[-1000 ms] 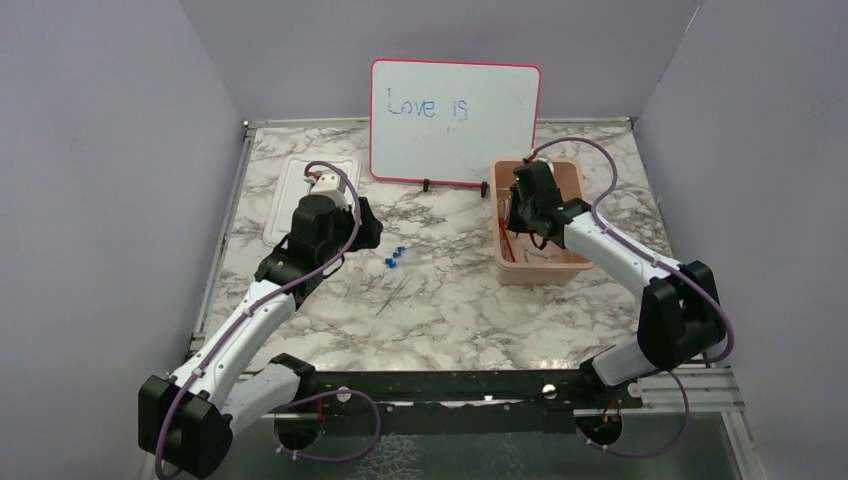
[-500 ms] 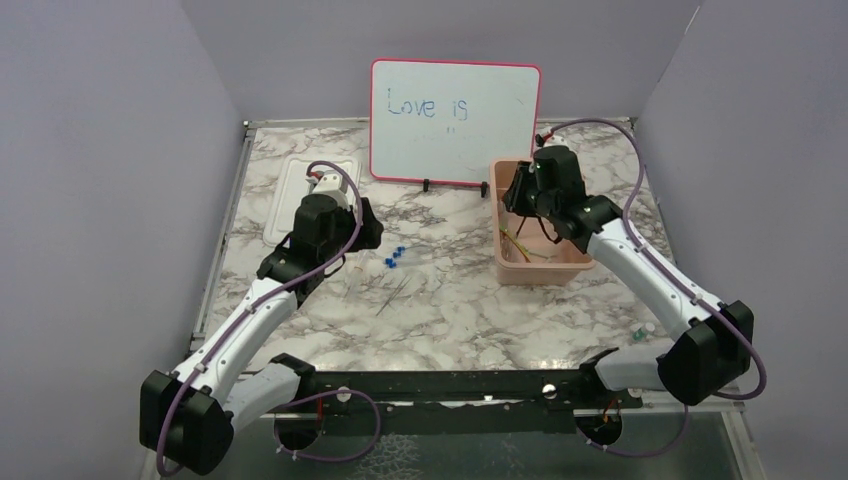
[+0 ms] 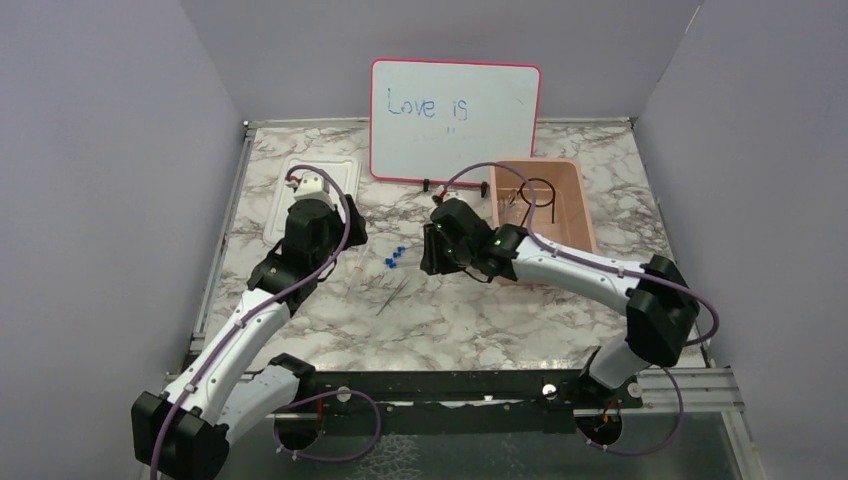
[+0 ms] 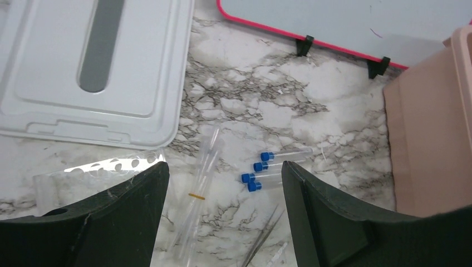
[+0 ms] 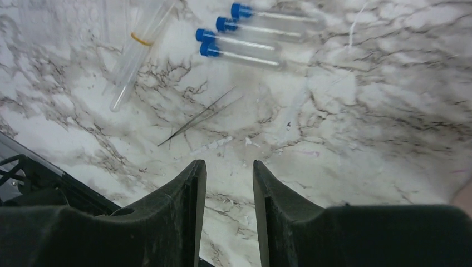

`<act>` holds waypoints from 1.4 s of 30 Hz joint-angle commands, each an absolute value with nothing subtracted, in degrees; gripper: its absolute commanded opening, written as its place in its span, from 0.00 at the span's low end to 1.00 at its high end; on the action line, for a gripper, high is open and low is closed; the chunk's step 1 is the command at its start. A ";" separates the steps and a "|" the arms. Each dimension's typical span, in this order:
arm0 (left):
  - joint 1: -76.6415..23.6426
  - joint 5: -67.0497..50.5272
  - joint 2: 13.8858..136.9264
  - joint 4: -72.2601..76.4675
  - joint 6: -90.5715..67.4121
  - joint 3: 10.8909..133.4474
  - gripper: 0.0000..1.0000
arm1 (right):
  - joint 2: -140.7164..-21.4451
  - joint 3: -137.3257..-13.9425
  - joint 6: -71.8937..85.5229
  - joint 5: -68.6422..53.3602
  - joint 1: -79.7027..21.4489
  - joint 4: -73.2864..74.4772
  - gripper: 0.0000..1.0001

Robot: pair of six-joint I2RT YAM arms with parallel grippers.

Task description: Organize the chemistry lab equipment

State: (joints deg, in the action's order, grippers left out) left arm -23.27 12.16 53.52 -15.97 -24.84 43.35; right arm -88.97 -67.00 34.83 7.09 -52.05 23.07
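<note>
Above the marble table [image 3: 470, 320], the right gripper [image 5: 225, 167] hovers with its fingers narrowly parted, empty; the left gripper [image 4: 225, 165] gapes wide, also empty. Below lie four blue-capped tubes [image 5: 245, 54], one pair of tweezers [image 5: 200, 118] and clear pipettes [image 5: 136, 55] (count unclear). One wire ring [image 3: 537, 190] sits in the pink tub [image 3: 588, 225].

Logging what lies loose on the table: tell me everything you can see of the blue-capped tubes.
The blue-capped tubes are four, clear like plastic or glass, capped and seemingly empty. They lie flat on the marble table, roughly parallel in a staggered row, caps all at one end. The right hand is nearby, not touching them.
</note>
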 commanded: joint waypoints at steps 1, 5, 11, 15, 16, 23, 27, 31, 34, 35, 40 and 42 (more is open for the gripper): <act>-23.07 23.24 51.09 -18.88 -28.11 43.94 0.77 | -94.45 -66.54 42.08 4.50 -56.35 19.14 0.42; -23.07 24.38 50.63 -18.87 -28.81 43.86 0.77 | -102.38 -70.61 43.76 4.99 -59.84 20.59 0.47; -23.03 26.26 50.73 -19.34 -28.99 43.81 0.78 | -110.10 -76.25 44.18 6.79 -62.13 21.26 0.56; -23.03 27.31 50.72 -19.76 -29.14 44.03 0.78 | -113.28 -78.64 45.78 8.19 -62.23 21.92 0.56; -23.03 27.60 50.71 -19.84 -29.24 44.03 0.79 | -114.14 -79.42 46.27 8.56 -62.23 22.74 0.55; -22.94 28.21 50.65 -19.94 -29.32 44.03 0.79 | -118.27 -82.62 48.10 11.99 -62.23 26.20 0.51; -22.94 28.15 50.64 -19.95 -29.31 44.04 0.79 | -120.11 -84.72 47.46 13.34 -62.30 28.11 0.43; -22.94 27.62 50.63 -19.65 -29.27 43.88 0.79 | -120.19 -85.17 46.42 14.94 -62.31 29.49 0.26; -22.94 27.26 50.61 -19.47 -29.19 43.86 0.79 | -119.76 -85.19 45.83 16.31 -62.31 30.75 0.12; -22.94 27.13 50.63 -19.43 -29.18 43.81 0.79 | -119.31 -84.98 45.62 16.60 -62.31 30.98 0.10; -22.86 26.51 50.48 -19.16 -29.09 43.68 0.79 | -117.91 -84.24 44.39 17.78 -62.31 31.55 0.03; -22.88 26.30 50.53 -19.07 -29.09 43.64 0.79 | -117.71 -84.12 43.75 17.97 -62.31 31.84 0.02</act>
